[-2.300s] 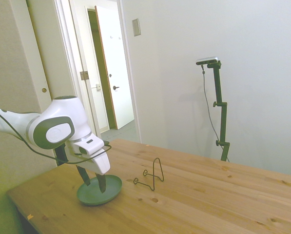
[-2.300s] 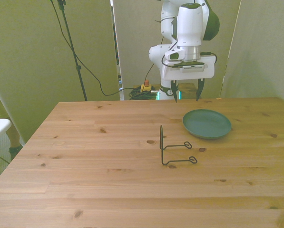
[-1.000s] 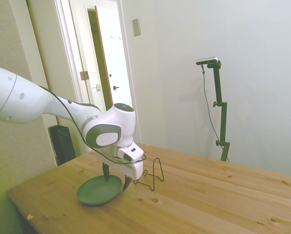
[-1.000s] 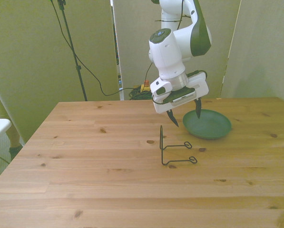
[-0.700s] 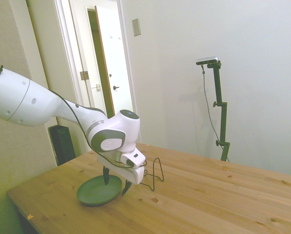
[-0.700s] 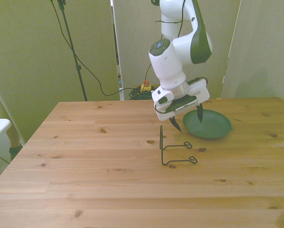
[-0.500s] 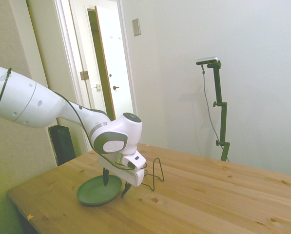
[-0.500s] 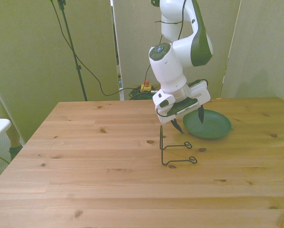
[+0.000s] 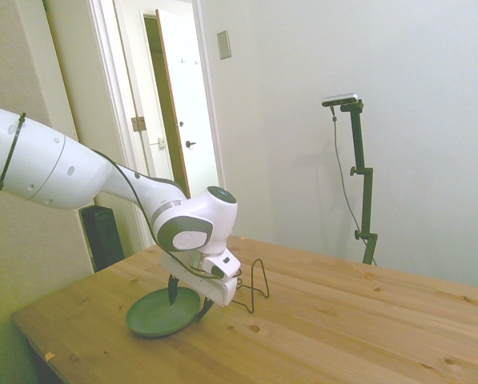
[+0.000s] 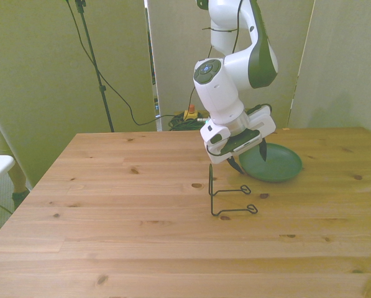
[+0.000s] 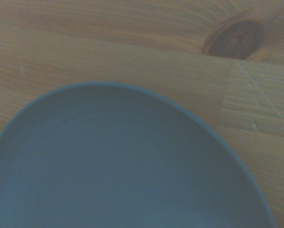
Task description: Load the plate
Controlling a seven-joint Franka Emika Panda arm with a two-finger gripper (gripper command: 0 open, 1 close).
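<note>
A dark green plate (image 10: 273,162) lies flat on a wooden table (image 10: 141,242), toward the three o'clock side of the front view. The white arm's gripper (image 10: 250,159) hangs tilted over the plate's nine o'clock rim, fingers spread apart, one on each side of the rim, holding nothing. A thin black wire stand (image 10: 225,196) sits just beside the plate, at its seven o'clock. The wrist view shows the plate's rim (image 11: 132,161) and a dark wood knot (image 11: 234,40).
</note>
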